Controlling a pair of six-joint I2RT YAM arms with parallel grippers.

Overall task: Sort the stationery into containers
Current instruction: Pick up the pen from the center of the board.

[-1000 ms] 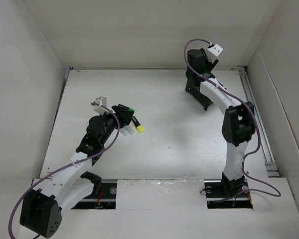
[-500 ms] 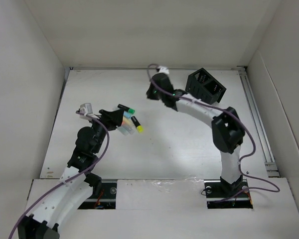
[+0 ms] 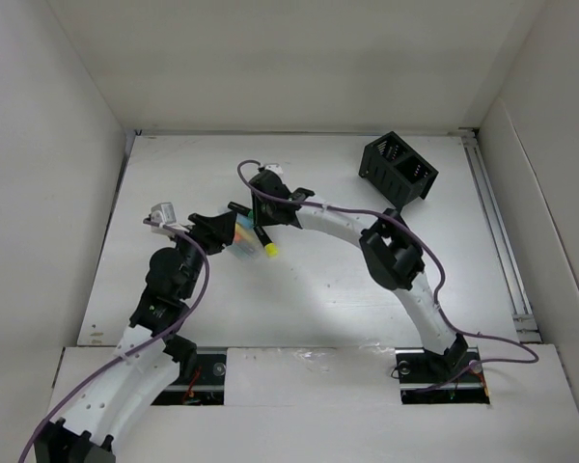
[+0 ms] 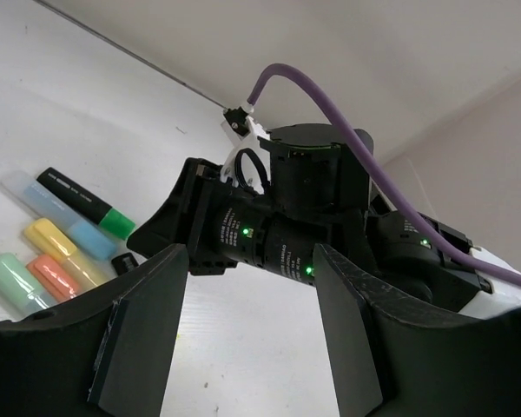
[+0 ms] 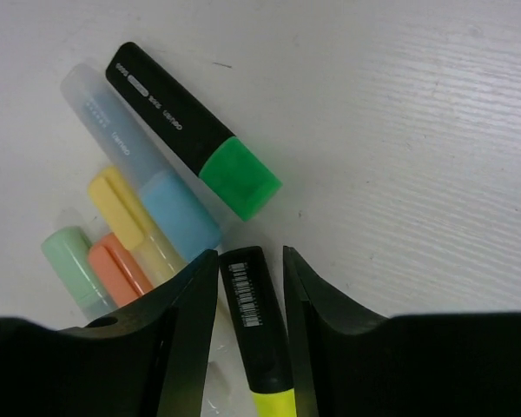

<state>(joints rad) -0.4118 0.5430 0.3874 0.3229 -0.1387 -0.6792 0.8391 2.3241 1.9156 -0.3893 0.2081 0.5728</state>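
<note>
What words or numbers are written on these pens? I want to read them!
Green-capped marker: white print along the black body, too small to read.
Pale blue marker: faint grey print, too blurred to read.
Yellow-tipped marker: a barcode with tiny digits, not readable.
No other text shows in any view.

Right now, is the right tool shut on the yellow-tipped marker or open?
Open: the right tool straddles the yellow-tipped marker, with table showing between marker and tool.
</note>
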